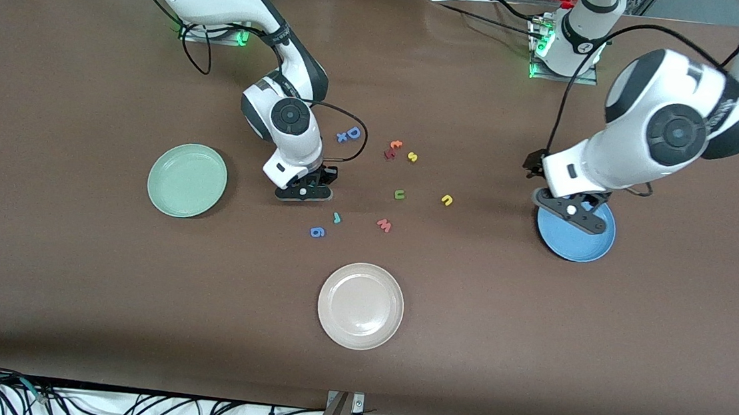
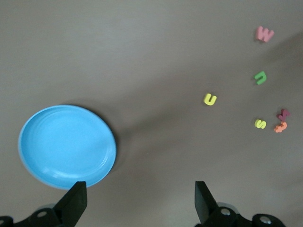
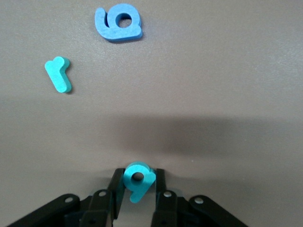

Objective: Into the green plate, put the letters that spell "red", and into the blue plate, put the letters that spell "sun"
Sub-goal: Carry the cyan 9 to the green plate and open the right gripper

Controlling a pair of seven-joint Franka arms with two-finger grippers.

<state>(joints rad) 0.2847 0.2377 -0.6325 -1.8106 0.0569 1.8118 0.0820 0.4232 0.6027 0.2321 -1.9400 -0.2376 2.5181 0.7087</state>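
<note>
My right gripper (image 1: 304, 192) (image 3: 137, 189) is down at the table, its fingers pressed on both sides of the teal "d" (image 3: 137, 182). The teal "r" (image 1: 336, 217) (image 3: 58, 74) lies beside it, nearer the front camera. The orange "e" (image 1: 396, 145), yellow "s" (image 1: 412, 157), green "u" (image 1: 399, 194) and yellow "n" (image 1: 447, 200) lie mid-table. The green plate (image 1: 186, 180) sits toward the right arm's end. My left gripper (image 1: 573, 212) (image 2: 139, 203) hangs open and holds nothing, over the rim of the blue plate (image 1: 577, 242) (image 2: 66, 146).
A blue "g" (image 1: 317, 232) lies next to the "r", and a salmon "w" (image 1: 384, 225) near the "u". A blue "D" (image 1: 352, 132) and a small blue letter (image 1: 342, 137) lie by the right arm. A dark red letter (image 1: 389, 154) touches the "e". A cream plate (image 1: 361, 305) sits nearest the front camera.
</note>
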